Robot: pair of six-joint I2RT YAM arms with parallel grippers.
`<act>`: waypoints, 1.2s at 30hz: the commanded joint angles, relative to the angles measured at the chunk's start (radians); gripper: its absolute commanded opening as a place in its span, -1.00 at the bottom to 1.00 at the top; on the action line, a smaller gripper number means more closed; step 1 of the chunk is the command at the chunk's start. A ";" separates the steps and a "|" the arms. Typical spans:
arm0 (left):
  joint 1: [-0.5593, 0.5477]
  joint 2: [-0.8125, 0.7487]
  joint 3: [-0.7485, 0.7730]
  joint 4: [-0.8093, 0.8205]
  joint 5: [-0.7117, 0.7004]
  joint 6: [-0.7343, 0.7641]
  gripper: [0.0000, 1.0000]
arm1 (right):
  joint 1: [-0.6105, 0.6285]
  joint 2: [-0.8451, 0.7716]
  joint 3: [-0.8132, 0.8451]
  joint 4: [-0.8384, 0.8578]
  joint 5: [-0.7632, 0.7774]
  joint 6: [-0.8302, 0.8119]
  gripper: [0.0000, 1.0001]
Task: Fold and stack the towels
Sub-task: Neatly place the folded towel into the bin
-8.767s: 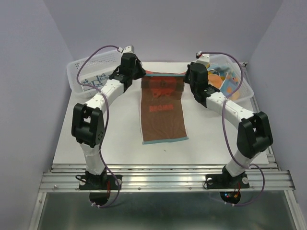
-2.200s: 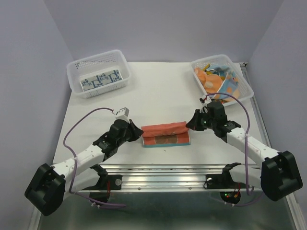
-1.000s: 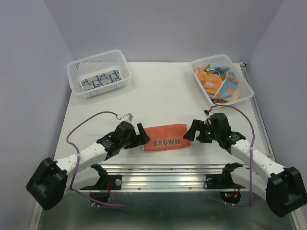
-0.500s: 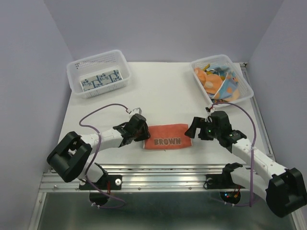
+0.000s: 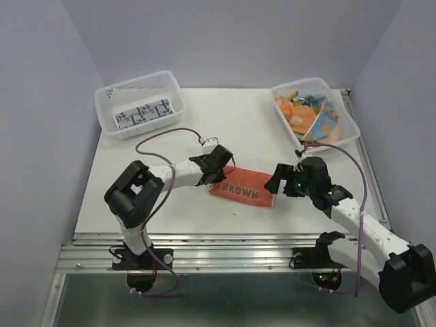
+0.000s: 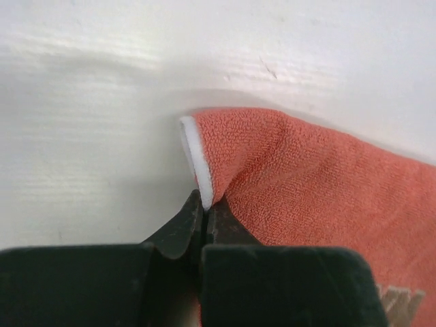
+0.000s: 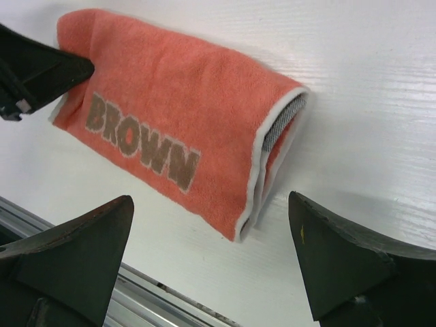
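Orange-red folded terry towel lettered BROWN [image 5: 244,188] is lying on the white table [image 5: 225,129] toward its front, and we are pinching its white-trimmed corner in the left pincer [image 6: 202,212], right pincer [image 5: 274,180] gaping wide alongside, meaning to lift gently without unfolding it.

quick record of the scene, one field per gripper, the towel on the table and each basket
left gripper: shut on the left corner of the orange towel
right gripper: open, beside the towel's right end
orange towel: folded, on the table, BROWN facing up
left basket: one folded blue-white towel
right basket: loose heap of unfolded towels
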 commanded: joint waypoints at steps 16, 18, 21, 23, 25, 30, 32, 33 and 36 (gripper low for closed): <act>0.245 0.360 0.844 -0.424 -0.492 0.407 -1.00 | 0.003 -0.093 0.023 0.024 0.089 -0.007 1.00; 0.262 0.372 0.917 -0.425 -0.510 0.445 -1.00 | 0.003 -0.093 0.022 0.026 0.095 -0.008 1.00; 0.285 0.389 0.997 -0.424 -0.518 0.522 -1.00 | 0.003 -0.087 0.023 0.026 0.109 -0.005 1.00; 0.294 0.387 1.028 -0.395 -0.511 0.560 -1.00 | 0.003 -0.085 0.022 0.026 0.112 -0.005 1.00; 0.297 0.390 1.048 -0.376 -0.510 0.605 -1.00 | 0.003 -0.084 0.020 0.029 0.115 -0.005 1.00; 0.313 0.407 1.150 -0.393 -0.511 0.625 -1.00 | 0.003 -0.079 0.020 0.030 0.108 -0.007 1.00; 0.324 0.407 1.169 -0.390 -0.494 0.630 -1.00 | 0.003 -0.076 0.022 0.030 0.108 -0.008 1.00; 0.334 0.409 1.190 -0.393 -0.489 0.633 -1.00 | 0.004 -0.076 0.022 0.027 0.108 -0.007 1.00; 0.357 0.420 1.258 -0.420 -0.468 0.636 -1.00 | 0.003 -0.076 0.022 0.024 0.109 -0.007 1.00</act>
